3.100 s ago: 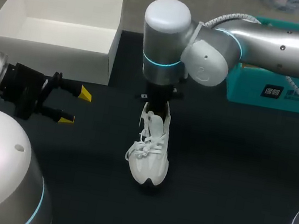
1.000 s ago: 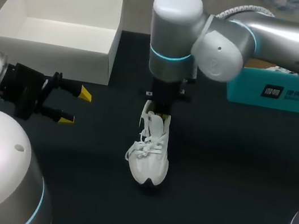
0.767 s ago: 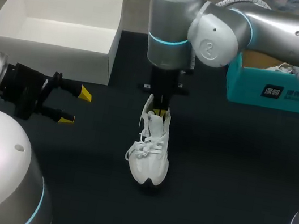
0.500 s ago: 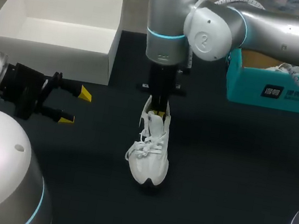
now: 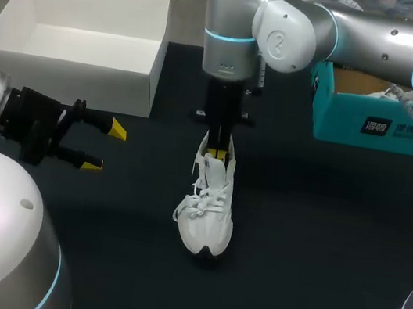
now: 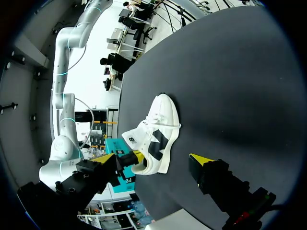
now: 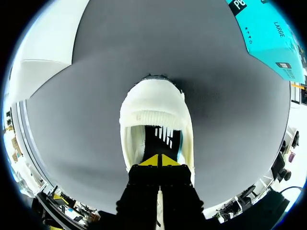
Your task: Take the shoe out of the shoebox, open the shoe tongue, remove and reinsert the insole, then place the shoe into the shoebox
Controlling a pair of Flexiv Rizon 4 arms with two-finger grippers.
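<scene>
One white laced shoe (image 5: 209,202), one white cardboard box (image 5: 70,68), one teal cardboard box (image 5: 386,125). Right claw (image 5: 218,155) sits pinched tight in the shoe; left claw (image 5: 105,146) is wide open, empty.

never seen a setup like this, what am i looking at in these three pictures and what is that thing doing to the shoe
These are two robot arms at a black table. The head view looks down from above; the two round ones come from cameras on each arm's wrist. A white sneaker stands on the table, with an open white shoebox and a teal box farther back. The right gripper is shut at the sneaker's heel opening; the left gripper hangs open, holding nothing.
</scene>
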